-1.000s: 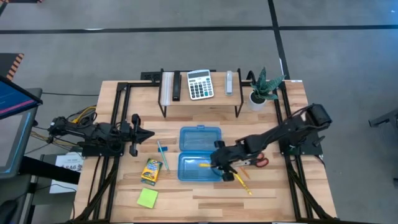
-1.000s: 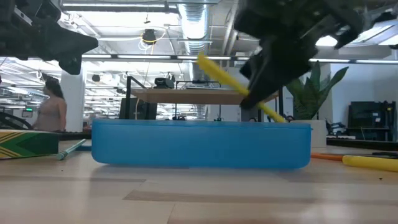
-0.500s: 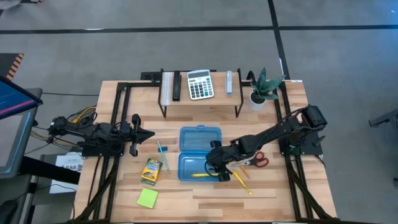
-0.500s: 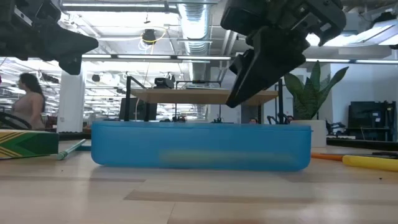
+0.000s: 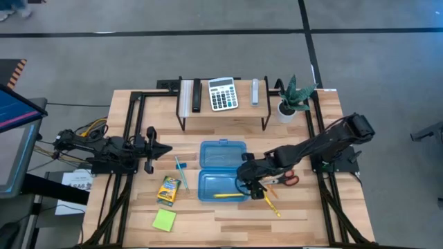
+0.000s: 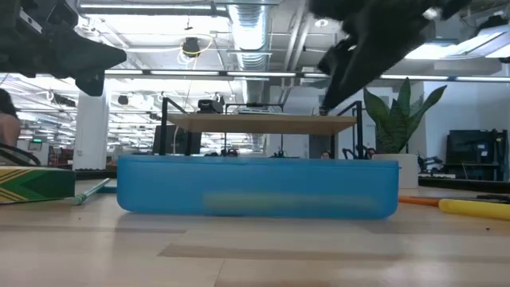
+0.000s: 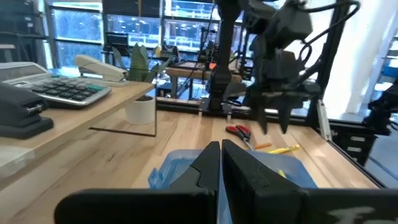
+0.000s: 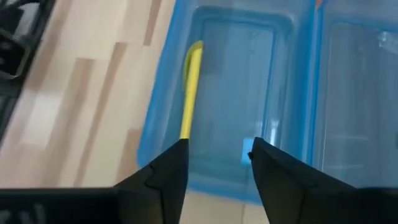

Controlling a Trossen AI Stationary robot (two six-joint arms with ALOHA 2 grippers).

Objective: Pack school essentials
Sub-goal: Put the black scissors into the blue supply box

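**Operator:** Where is my right arm, and is it carrying anything?

**Spotter:** Your right gripper (image 5: 250,185) hangs over the near right corner of the open blue plastic case (image 5: 223,171). Its fingers (image 8: 168,171) are apart and nothing sits between them. In your right wrist view one yellow pencil (image 8: 190,88) lies flat on the floor of the case's near tray, along its outer wall.

**Operator:** What is still out on the desk?

**Spotter:** You have another yellow pencil and an orange one lying loose on the desk (image 5: 304,207) just right of the case, with the red-handled scissors (image 5: 285,179) beside them, partly under your right arm. Left of the case lies the thin teal pen (image 5: 181,170), then the crayon box (image 5: 167,189) just beside it, and the lime-green sticky-note pad (image 5: 164,220) nearer the front edge, apart from both.

**Operator:** And my left arm?

**Spotter:** Your left gripper (image 5: 158,149) waits at the left side of the desk, well apart from the case, with its fingers (image 7: 239,168) pressed together on nothing. The calculator (image 5: 223,93) rests on the raised shelf at the back, and a potted plant (image 5: 291,97) stands to its right.
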